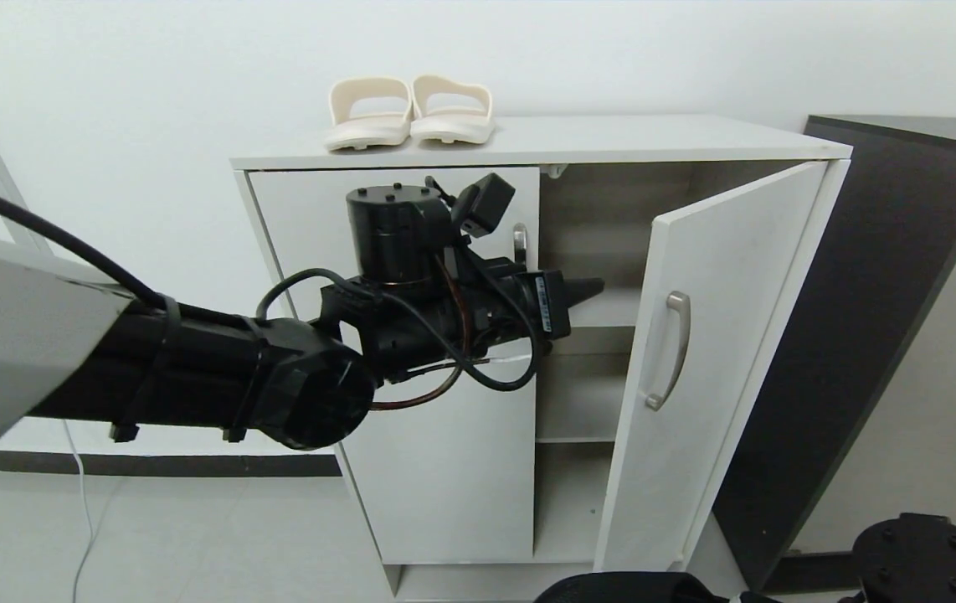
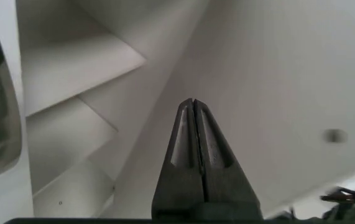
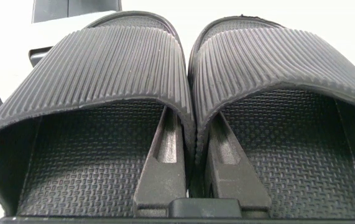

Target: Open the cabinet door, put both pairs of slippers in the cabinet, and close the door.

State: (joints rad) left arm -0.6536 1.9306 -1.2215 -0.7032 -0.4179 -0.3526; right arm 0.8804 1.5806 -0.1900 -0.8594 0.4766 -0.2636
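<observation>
Cream slippers sit atop the open cabinet; left tool closed, right tool clamps black slippers.

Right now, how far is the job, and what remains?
Done: the right cabinet door stands open. In hand: the right tool clamps the black slippers by their inner walls; the left tool, shut, sits at the opening. Left: both pairs must go inside, the cream slippers lie on the cabinet top, and the door must close.
</observation>
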